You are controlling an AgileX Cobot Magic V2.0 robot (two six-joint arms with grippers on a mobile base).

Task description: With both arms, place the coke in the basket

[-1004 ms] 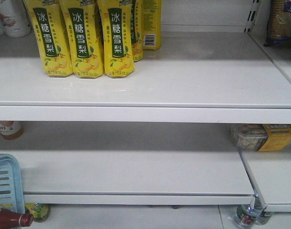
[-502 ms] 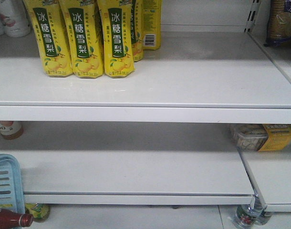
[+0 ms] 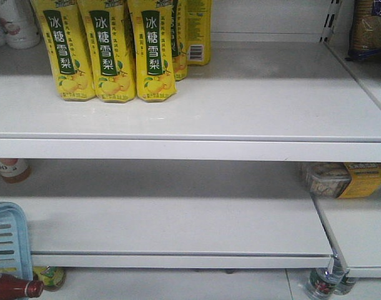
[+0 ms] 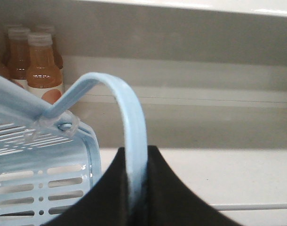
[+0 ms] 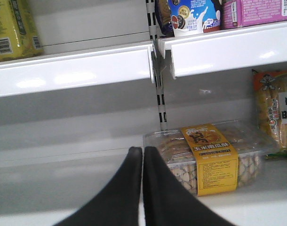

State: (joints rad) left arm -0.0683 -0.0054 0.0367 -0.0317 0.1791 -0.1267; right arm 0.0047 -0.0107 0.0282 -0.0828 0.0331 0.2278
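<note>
The light blue basket (image 3: 6,240) shows at the lower left edge of the front view, with only one corner in frame. In the left wrist view its slotted wall (image 4: 40,179) is at lower left and its swing handle (image 4: 131,127) arcs up and down between my jaws. My left gripper (image 4: 135,149) is shut on that handle. A dark bottle with a red cap (image 3: 9,289), seemingly the coke, lies on its side at the bottom left corner. Its label is unreadable. My right gripper (image 5: 142,149) is shut and empty, in front of the lower shelf. Neither arm shows in the front view.
Yellow pear-tea bottles (image 3: 106,50) stand on the upper white shelf (image 3: 240,119). A clear snack box with a yellow label (image 5: 204,155) lies on the lower right shelf, just right of my right gripper. Orange drink bottles (image 4: 40,70) stand behind the basket. Bottles (image 3: 321,284) stand under the shelf.
</note>
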